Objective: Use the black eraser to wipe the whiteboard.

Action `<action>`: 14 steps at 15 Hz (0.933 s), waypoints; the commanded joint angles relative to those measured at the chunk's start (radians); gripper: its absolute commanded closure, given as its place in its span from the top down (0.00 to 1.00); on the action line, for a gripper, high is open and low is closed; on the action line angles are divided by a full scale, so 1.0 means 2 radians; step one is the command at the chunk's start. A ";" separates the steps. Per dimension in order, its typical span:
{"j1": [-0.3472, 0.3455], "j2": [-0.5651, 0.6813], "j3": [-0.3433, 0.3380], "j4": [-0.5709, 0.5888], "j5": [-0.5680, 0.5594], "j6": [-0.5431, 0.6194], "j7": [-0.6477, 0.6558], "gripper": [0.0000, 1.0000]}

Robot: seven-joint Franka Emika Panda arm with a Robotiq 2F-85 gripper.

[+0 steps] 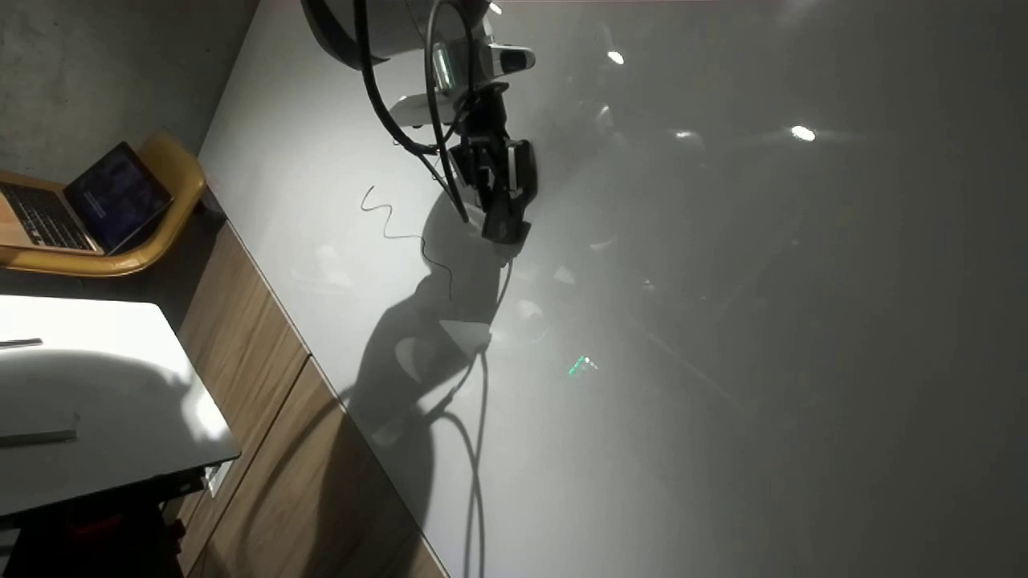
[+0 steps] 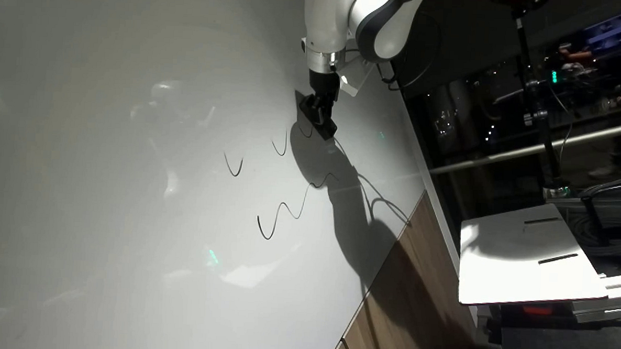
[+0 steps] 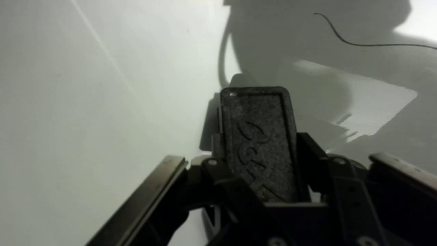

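Observation:
The whiteboard [image 1: 723, 337] is a large glossy pale panel, also filling much of an exterior view [image 2: 105, 197] and the wrist view [image 3: 85, 143]. Dark strokes mark it: a wavy line [image 2: 288, 210] and several short U-shaped strokes [image 2: 233, 167]. The wavy line also shows in an exterior view [image 1: 401, 236] and the wrist view [image 3: 362, 44]. My gripper [image 3: 260, 147] is shut on the black eraser [image 3: 259, 109], fingers on its two long sides. The eraser [image 2: 327, 130] is close against the board, near a short stroke; I cannot tell whether it touches. Its wiping face is hidden.
Wood panels [image 1: 241, 321] border the board's edge. A white tabletop [image 2: 526, 268] stands beside them. An open laptop [image 1: 120, 197] sits on a yellow chair [image 1: 152, 257]. A dark stand [image 2: 538, 116] is at the side. The arm's shadow falls across the board.

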 commanded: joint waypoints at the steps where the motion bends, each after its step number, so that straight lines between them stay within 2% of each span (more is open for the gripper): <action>1: 0.018 0.028 0.019 0.043 0.015 -0.001 0.003 0.29; 8: 0.064 0.071 0.077 0.097 0.011 -0.062 0.021 0.29; 14: 0.104 0.116 0.096 0.144 0.008 -0.101 0.029 0.29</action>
